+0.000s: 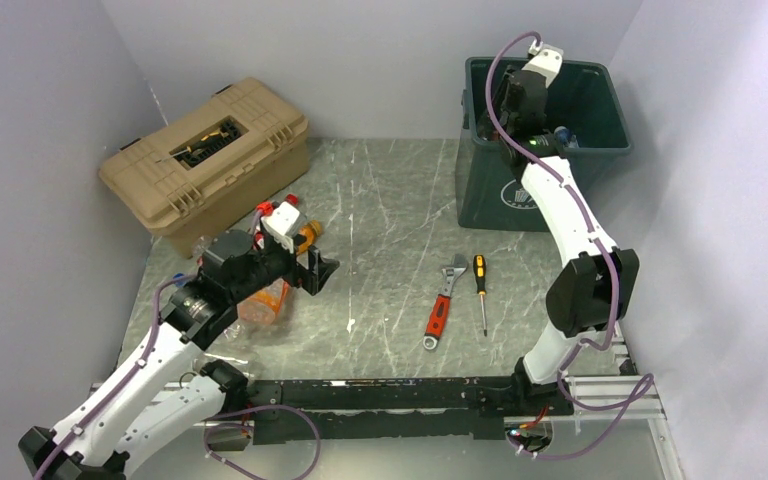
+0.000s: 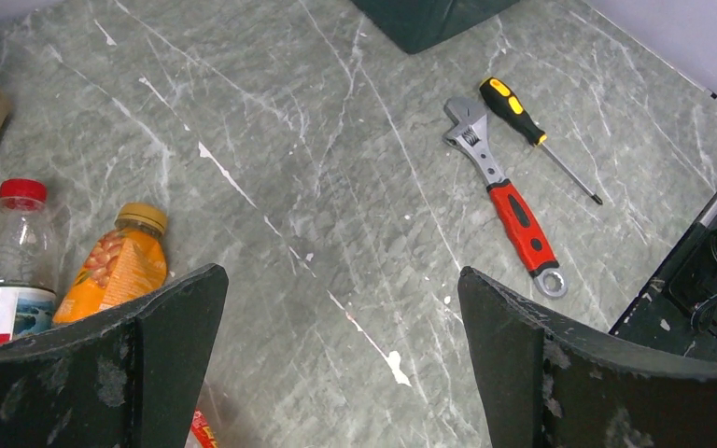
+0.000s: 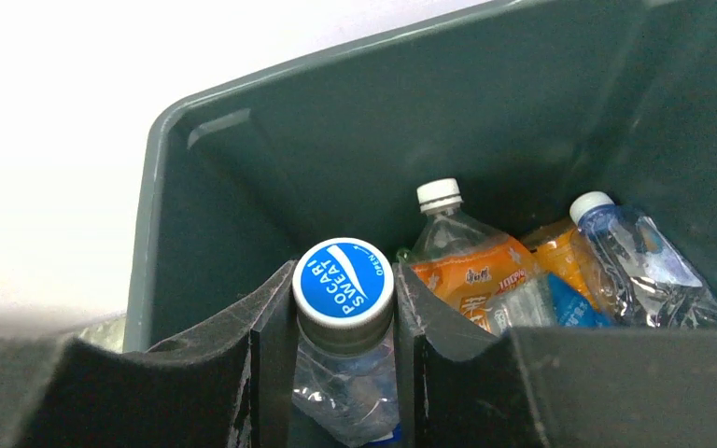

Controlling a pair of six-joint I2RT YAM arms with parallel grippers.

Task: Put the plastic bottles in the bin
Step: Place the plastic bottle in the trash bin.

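My right gripper hangs over the open top of the dark green bin. In the right wrist view it is shut on a clear crushed bottle with a blue cap, held inside the bin. Below lie an orange-labelled bottle and a clear crushed one. My left gripper is open and empty above bare table. A clear bottle with a red cap and an orange bottle lie beside its left finger. More bottles lie under the left arm.
A tan toolbox stands at the back left. A red-handled wrench and a screwdriver lie mid-table, also seen in the left wrist view, wrench and screwdriver. Grey walls close in on three sides.
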